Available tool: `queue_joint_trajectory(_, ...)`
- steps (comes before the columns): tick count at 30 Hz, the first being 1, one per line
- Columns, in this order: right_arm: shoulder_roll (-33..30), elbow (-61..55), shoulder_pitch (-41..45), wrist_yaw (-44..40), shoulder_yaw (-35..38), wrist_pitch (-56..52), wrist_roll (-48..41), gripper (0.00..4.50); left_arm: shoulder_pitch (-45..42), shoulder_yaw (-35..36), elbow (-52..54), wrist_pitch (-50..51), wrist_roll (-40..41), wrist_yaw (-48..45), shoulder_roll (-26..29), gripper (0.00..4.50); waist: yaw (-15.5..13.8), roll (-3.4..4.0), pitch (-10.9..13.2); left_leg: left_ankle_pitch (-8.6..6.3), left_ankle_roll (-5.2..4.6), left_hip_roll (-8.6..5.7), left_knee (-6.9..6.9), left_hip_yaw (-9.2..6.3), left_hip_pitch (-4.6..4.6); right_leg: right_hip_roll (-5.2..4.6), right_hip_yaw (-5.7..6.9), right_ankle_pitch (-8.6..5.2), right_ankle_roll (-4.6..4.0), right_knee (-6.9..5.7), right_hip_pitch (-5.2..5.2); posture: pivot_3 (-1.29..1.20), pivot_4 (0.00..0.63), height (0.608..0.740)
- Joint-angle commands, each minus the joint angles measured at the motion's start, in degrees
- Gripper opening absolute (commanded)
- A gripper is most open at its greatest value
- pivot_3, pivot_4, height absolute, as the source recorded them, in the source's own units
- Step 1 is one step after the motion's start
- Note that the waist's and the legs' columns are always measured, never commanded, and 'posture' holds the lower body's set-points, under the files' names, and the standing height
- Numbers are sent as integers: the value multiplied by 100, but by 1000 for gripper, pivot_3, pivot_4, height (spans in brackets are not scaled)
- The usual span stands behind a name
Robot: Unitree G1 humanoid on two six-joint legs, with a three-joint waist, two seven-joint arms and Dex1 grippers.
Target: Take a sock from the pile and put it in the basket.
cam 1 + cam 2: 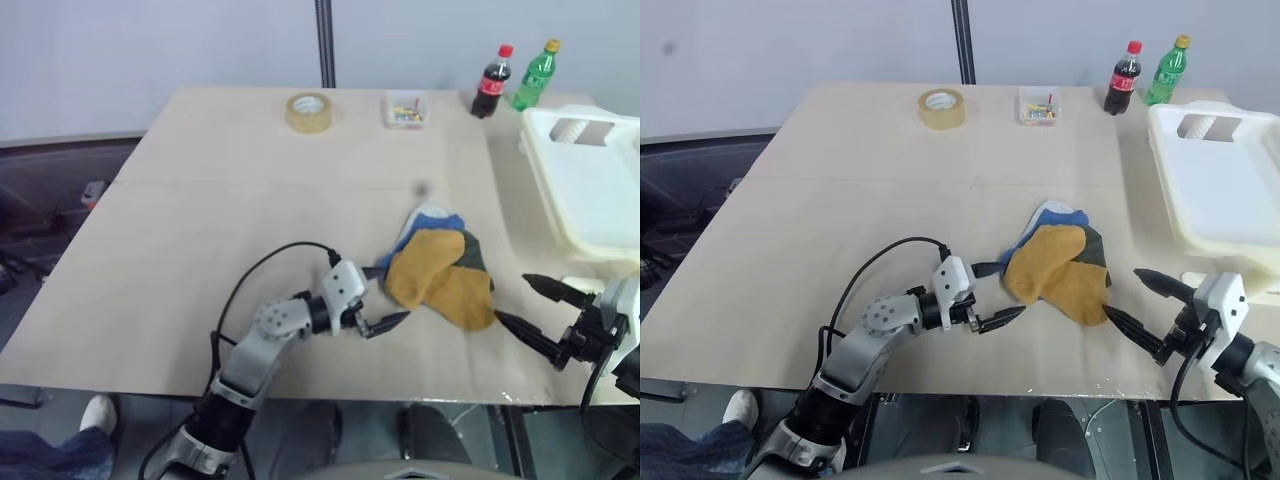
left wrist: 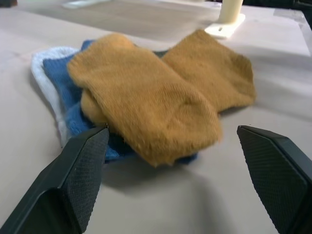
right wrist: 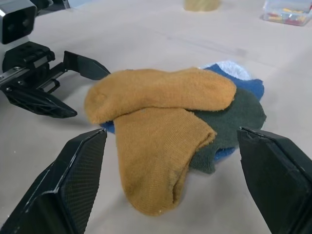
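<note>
The pile (image 1: 440, 262) lies near the table's front edge, right of centre: two mustard-yellow socks on top of blue, white and dark green ones. One yellow sock (image 2: 146, 112) lies across the other (image 3: 156, 161). My left gripper (image 1: 392, 295) is open, level with the table, its fingertips at the pile's left edge with nothing between them. My right gripper (image 1: 512, 298) is open too, just right of the pile and pointing at it, not touching. The cream-white basket (image 1: 590, 190) stands at the table's right edge, beyond the right gripper.
At the table's far side stand a tape roll (image 1: 309, 111), a small clear box (image 1: 405, 108), a cola bottle (image 1: 490, 82) and a green bottle (image 1: 535, 75). The table's front edge (image 1: 300, 385) runs just below both grippers. A person's shoe (image 1: 98, 412) shows on the floor at the left.
</note>
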State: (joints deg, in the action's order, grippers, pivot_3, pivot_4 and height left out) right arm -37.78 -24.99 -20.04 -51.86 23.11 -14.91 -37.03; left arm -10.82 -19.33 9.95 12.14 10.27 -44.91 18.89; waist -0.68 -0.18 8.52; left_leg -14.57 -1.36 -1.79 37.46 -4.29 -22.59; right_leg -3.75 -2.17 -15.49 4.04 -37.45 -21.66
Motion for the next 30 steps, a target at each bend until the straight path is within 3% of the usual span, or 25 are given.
queue_joint_trajectory(1, 12, -498, 228, 295, -251, -129, 80, 4420, 330, 438, 424, 2, 562, -386, 305, 4500, 33, 1, 0, 0, 0, 2, 0, 1, 1, 1, -2, 0, 0, -1, -1, 0, 150, 738)
queue_joint_trajectory(5, 123, -704, 828, 969, -1036, -351, 765, 4420, 852, 1100, 812, 203, 1403, -933, 882, 4500, 147, 2, 7, 0, 1, 9, -4, 1, 10, 1, -7, -2, -4, -16, -5, 0, 150, 738)
queue_joint_trajectory(12, -20, -646, 1717, 935, -2513, -323, 1915, 4420, 1738, 2366, 1318, 348, 2428, -1638, 1844, 4500, 96, 5, 20, 2, 4, 1, -2, -5, 4, -14, 6, -3, -5, -8, -6, 0, 150, 738)
queue_joint_trajectory(22, -43, -216, 2283, 878, -3496, -20, 2999, 4420, 1968, 2916, 1516, 306, 2561, -1393, 1889, 4500, 127, -8, 32, 2, 4, 0, -2, -8, 1, -22, 11, -3, -4, -5, -6, 0, 150, 738)
queue_joint_trajectory(25, -26, -118, 2320, 866, -3553, 88, 3167, 3651, 2021, 2908, 1564, 286, 2553, -1336, 1851, 4500, 131, -8, 35, 2, 5, 0, -2, -8, 1, -22, 10, -3, -4, -5, -6, 0, 150, 738)
queue_joint_trajectory(28, 60, -123, 2361, 889, -3451, 98, 3101, 2236, 2071, 2904, 1582, 251, 2543, -1334, 1828, 4500, 131, -8, 35, 2, 5, 0, -2, -8, 1, -22, 10, -2, -4, -5, -6, 0, 150, 738)
queue_joint_trajectory(29, 61, -119, 2373, 875, -3410, 96, 3076, 1500, 2072, 2902, 1569, 235, 2534, -1342, 1820, 4500, 131, -8, 35, 2, 5, 0, -2, -8, 1, -23, 10, -2, -4, -6, -6, 0, 150, 738)
queue_joint_trajectory(30, 54, -107, 2367, 859, -3379, 105, 3058, 1464, 2074, 2895, 1559, 218, 2525, -1350, 1810, 4500, 132, -8, 36, 2, 5, 0, -2, -8, 1, -23, 11, -2, -4, -6, -6, 0, 150, 738)
